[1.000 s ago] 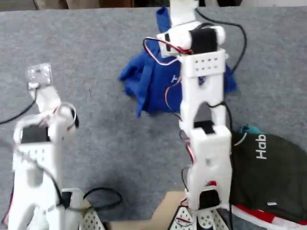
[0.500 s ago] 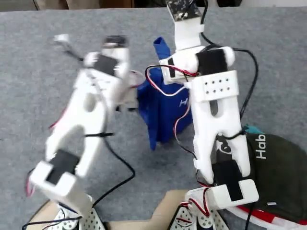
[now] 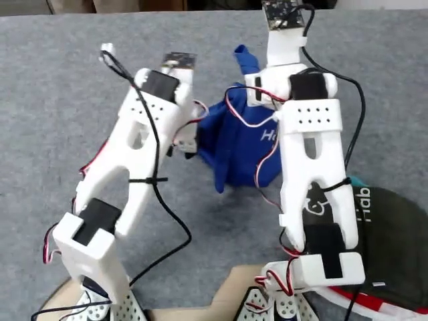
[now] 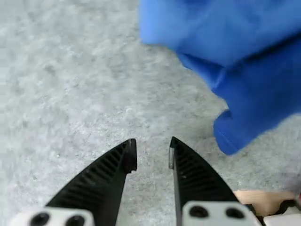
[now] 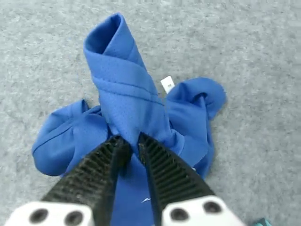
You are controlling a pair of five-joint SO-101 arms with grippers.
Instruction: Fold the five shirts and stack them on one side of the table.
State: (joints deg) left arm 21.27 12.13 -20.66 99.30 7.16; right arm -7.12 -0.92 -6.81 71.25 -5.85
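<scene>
the blue shirt (image 3: 234, 144) sits bunched toward the far edge of the tabletop (image 3: 67, 80), about midway along it. one twisted fold is drawn up off the cloth heap. the right claw (image 5: 129, 141) is closed tight on that fold, with the rest of the fabric hanging and pooling below it. the left claw (image 4: 152, 153) hovers just beside the shirt's loose edge, over bare tabletop. it is parted only narrowly and holds nothing. the step in hand looks like spreading the garment flat so it can be folded, and that wants a second grip. the left claw should open wider before it goes in, then take a single layer at a hem or sleeve rather than a thick wad. the nearest blue lobe looks like the easy target. once both claws hold cloth, pulling them apart along the tabletop should smooth the twist, and the right claw would do well to stay low so the fabric drags flat instead of dangling. the dark shirt (image 3: 394, 247) lies at the near right corner, so the spreading is best kept away from that pile.
</scene>
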